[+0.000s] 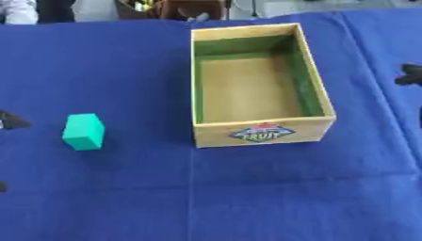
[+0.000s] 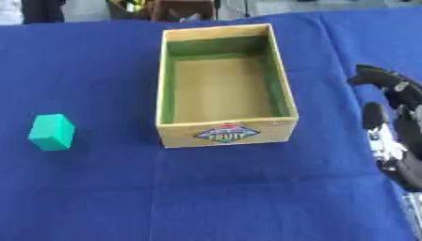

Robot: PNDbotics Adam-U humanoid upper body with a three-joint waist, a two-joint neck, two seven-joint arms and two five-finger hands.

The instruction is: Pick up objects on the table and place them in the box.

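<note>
Right hand (image 2: 394, 136): nearest the camera, at table's right edge, near side; black w/ silver parts; fingers spread and fairly straight, grasping nothing; well apart from box
Table (image 1: 247, 197): covered by blue cloth, faint creases running front to back and across near side
Block (image 1: 83, 132): teal, squarish, lying on cloth toward table's left edge, about mid-depth; well apart from box, nothing touching it
Box (image 1: 263, 133): wooden, open top, sits centre-to-far part of table, long side running front to back; green lining on inner walls, tan floor; nothing inside; colourful label on near wall reads "FRUIT"
Left hand (image 1: 10, 121): only dark tips showing at table's left edge, just left of block, not touching it; fingers spread open
</note>
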